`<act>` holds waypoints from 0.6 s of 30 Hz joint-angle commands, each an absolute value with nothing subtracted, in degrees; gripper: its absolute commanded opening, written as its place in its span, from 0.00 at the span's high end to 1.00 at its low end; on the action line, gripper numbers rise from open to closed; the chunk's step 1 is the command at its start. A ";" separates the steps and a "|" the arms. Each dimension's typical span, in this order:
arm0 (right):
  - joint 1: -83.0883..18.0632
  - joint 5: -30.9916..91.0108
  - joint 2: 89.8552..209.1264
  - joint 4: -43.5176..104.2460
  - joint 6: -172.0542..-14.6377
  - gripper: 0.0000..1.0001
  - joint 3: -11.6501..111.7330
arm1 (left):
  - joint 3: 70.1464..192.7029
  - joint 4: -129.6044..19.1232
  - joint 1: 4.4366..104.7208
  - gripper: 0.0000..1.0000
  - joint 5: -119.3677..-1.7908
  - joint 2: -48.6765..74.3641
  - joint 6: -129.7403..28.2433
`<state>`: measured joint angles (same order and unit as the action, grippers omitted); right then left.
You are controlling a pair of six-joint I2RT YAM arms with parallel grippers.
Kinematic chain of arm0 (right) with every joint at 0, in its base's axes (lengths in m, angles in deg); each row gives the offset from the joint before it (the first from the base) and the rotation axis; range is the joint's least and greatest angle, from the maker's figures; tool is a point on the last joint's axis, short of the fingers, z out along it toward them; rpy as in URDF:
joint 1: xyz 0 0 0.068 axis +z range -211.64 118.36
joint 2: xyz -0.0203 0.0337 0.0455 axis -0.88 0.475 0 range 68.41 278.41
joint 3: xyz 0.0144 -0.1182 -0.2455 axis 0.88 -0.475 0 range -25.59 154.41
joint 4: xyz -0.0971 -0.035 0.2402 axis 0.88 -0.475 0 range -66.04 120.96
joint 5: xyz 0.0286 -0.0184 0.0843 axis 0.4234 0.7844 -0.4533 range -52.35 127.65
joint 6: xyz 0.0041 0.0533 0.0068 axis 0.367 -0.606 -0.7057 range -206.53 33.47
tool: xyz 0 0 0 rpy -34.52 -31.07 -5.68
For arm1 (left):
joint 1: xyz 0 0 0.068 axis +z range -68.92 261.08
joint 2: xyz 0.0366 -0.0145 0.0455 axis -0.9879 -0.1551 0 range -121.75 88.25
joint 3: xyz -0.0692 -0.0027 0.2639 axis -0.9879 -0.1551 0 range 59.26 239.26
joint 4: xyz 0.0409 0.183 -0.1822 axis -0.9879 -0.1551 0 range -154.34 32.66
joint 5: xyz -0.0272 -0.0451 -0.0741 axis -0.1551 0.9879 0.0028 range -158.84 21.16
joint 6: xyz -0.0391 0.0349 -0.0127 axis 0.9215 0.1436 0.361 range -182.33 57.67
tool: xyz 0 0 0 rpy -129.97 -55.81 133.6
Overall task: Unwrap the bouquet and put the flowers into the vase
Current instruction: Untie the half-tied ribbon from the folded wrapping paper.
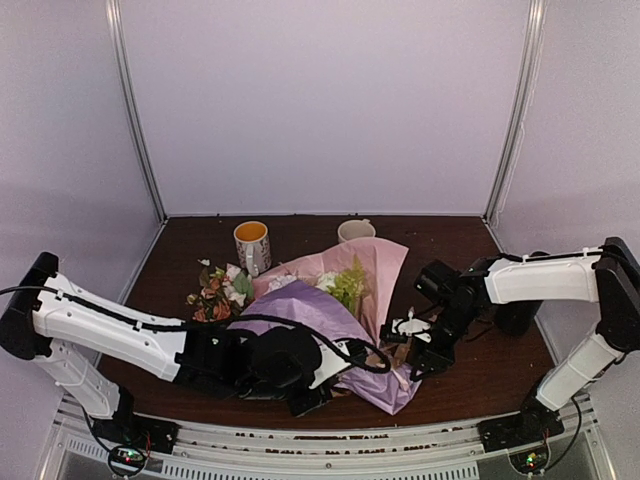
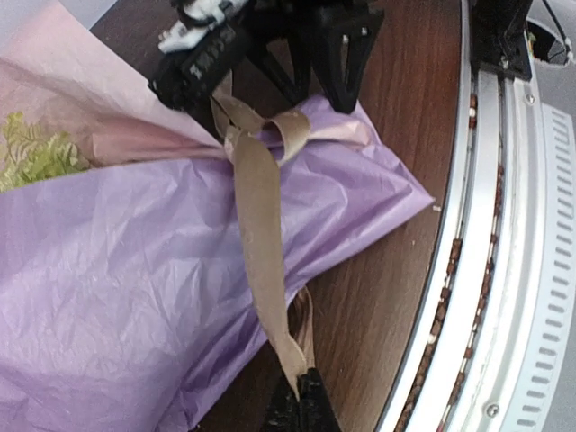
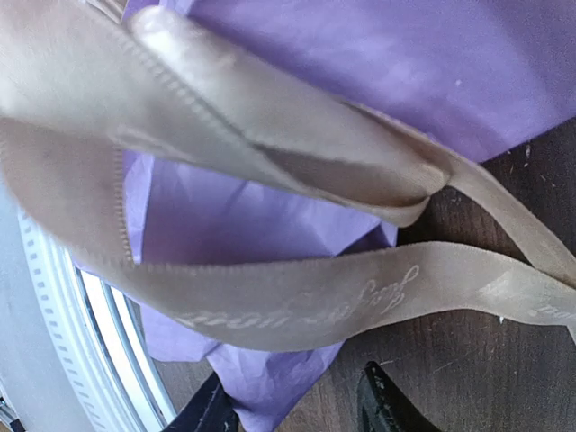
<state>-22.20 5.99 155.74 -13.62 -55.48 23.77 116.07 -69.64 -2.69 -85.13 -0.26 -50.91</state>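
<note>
Beige ribbon is what the coming move turns on. My left gripper is clamped tight on one tail of it. In the left wrist view that tail runs straight from my fingertips at six o'clock up to the bow at twelve. My right gripper sits right at the bow, jaws partway apart, with nothing pinched that I can see. The bouquet lies flat mid-table, its long axis running from the tied end at five o'clock to the flowers at eleven. The knot is nearer my right. I judge that a left pull along the tail, toward seven o'clock, should slip it.
</note>
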 commanded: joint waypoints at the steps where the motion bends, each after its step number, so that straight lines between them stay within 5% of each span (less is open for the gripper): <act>1: -22.44 6.23 155.84 -13.75 -56.30 0.55 24.91 | 112.33 -74.75 -5.42 1.00 -90.50 4.13 -44.69; 7: -22.45 6.36 155.52 -13.60 -56.38 0.55 24.93 | 106.80 -80.29 -6.82 1.00 -91.99 5.33 -36.79; 13: -22.55 5.84 154.70 -13.65 -56.26 0.55 25.01 | 115.52 -79.82 -6.95 0.59 -94.56 4.75 -45.49; 18: -22.45 5.56 154.21 -13.77 -56.12 0.55 25.11 | 128.39 -79.00 -4.00 0.54 -90.55 -7.41 -52.04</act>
